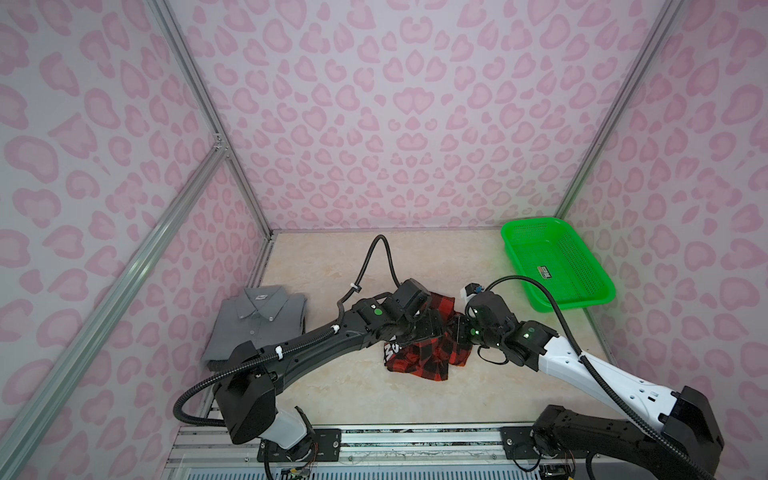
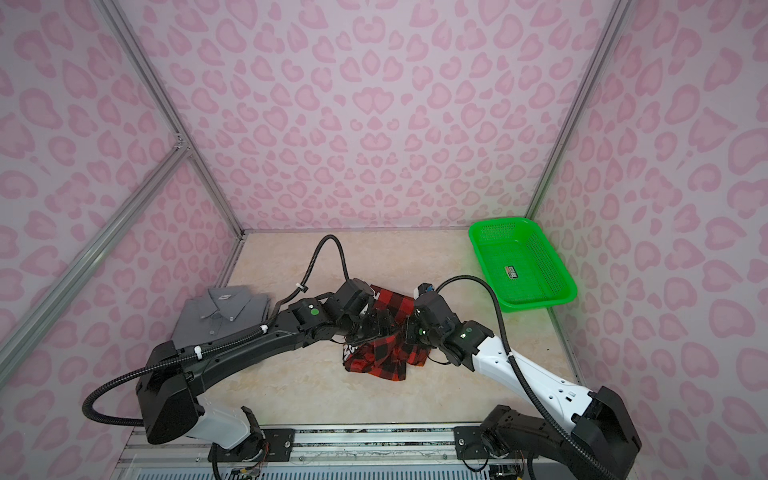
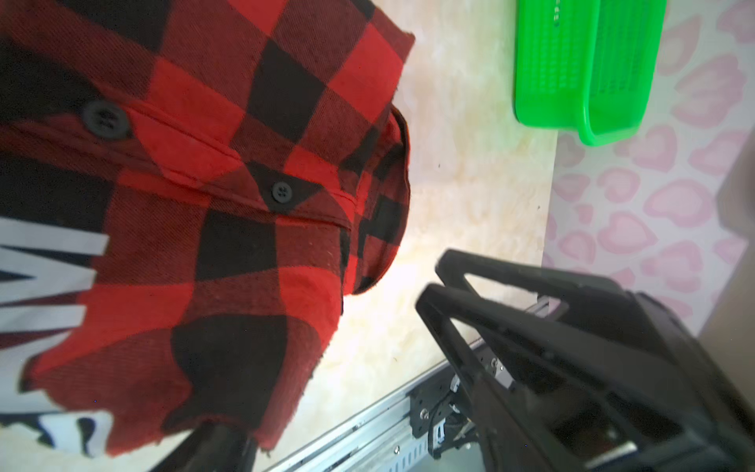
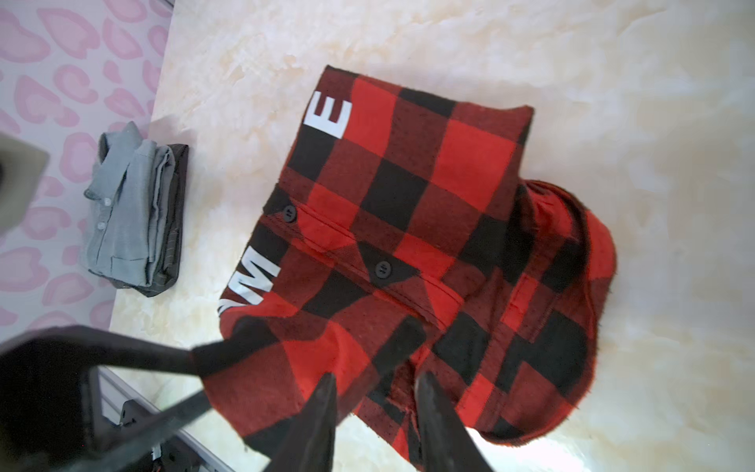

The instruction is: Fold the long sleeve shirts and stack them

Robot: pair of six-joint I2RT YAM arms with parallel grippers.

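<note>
The red-and-black checked shirt (image 1: 419, 361) (image 2: 382, 361) lies partly folded mid-table, with white letters on it and its black buttons facing up (image 4: 429, 204) (image 3: 245, 163). The plain grey shirt (image 1: 253, 324) (image 2: 220, 318) (image 4: 126, 212) rests folded at the left wall, collar up. My left gripper (image 1: 417, 328) hangs over the checked shirt's left part with its jaws wide; one finger (image 3: 216, 449) sits under the cloth's edge. My right gripper (image 4: 378, 392) (image 1: 457, 332) is at the shirt's right edge, fingers apart, and cloth shows behind the gap.
A green perforated basket (image 1: 509, 232) (image 2: 478, 237) stands at the back right by the wall. Pink patterned walls close in the left, back and right. A metal rail (image 1: 374, 440) runs along the table's front edge. A darker folded layer lies under the grey shirt.
</note>
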